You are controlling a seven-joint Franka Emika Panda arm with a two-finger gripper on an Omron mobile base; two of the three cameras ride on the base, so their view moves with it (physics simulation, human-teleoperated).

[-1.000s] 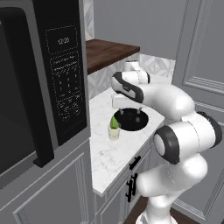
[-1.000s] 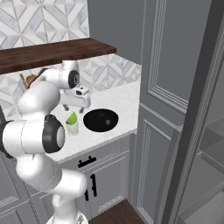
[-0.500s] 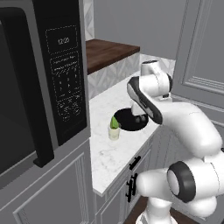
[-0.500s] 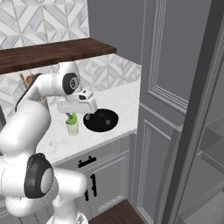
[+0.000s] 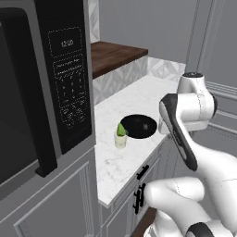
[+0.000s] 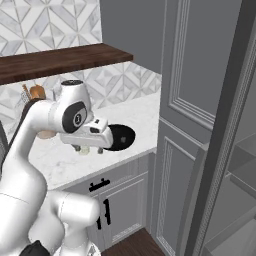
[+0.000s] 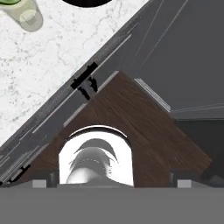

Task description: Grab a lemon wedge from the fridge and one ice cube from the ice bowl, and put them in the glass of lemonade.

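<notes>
The glass of lemonade [image 5: 121, 139] stands on the white marble counter [image 5: 115, 166], with the yellow-green lemon wedge [image 5: 121, 129] sticking out of its top. Just right of it sits the black ice bowl [image 5: 138, 126]; I can make out an ice cube in it. My gripper [image 6: 89, 149] hangs open and empty over the counter's front edge, in front of the glass and the ice bowl [image 6: 122, 136]. In the hand view the glass of lemonade [image 7: 27, 16] is at the top left, the ice bowl [image 7: 87, 1] is cut by the top edge, and the gripper [image 7: 110, 183] looks down at the floor. The fridge [image 6: 227, 150] stands open at the right.
A black microwave [image 5: 55, 102] fills the left, over grey cabinets with black handles [image 5: 139, 194]. A wooden shelf [image 6: 65, 57] runs along the tiled back wall. A tall grey panelled cabinet [image 6: 185, 100] stands between counter and fridge. Brown wood floor [image 7: 144, 127] lies below.
The arm has swung from above the glass towards the right and the counter's front edge, gripper staying open. The wedge stays in the glass; bowl and glass have not moved.
</notes>
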